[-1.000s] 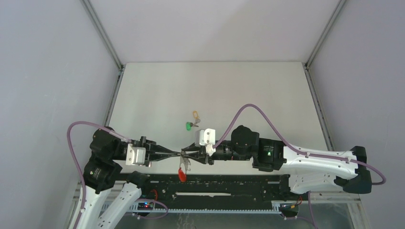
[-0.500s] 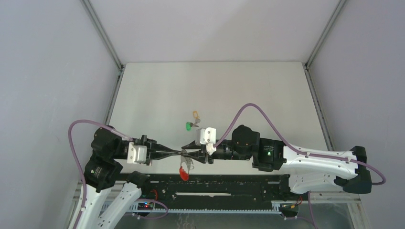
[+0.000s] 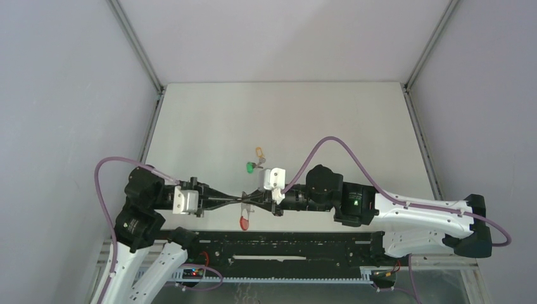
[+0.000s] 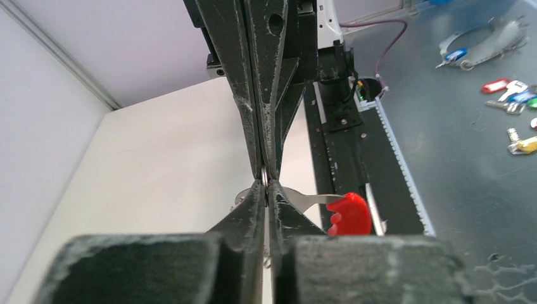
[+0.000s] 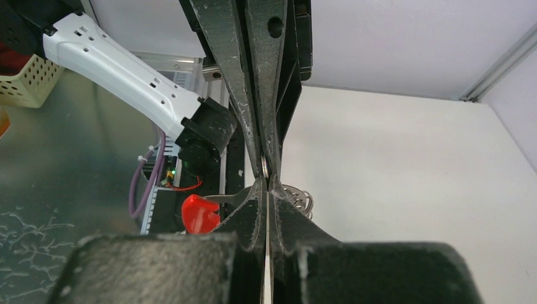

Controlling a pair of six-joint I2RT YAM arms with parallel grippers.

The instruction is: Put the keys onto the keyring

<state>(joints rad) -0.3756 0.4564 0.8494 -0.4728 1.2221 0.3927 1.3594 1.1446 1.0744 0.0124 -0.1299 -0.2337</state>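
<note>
The right gripper (image 3: 251, 200) has just closed, tip to tip with the left gripper (image 3: 235, 202); both now pinch the keyring (image 3: 244, 221), raised over the near edge of the desk (image 3: 329, 120), probably steadying it for threading. The keys (image 3: 251, 167) lie unthreaded on the pale desk, between grey walls (image 3: 57, 95)

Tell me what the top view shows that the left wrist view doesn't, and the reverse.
Only the top view: the green key and yellow key, lying on the table beyond the grippers. Only the left wrist view: loose spare keys on the metal bench beside the table. Both: the left gripper and right gripper shut tip to tip on the keyring, its red part hanging below.
</note>
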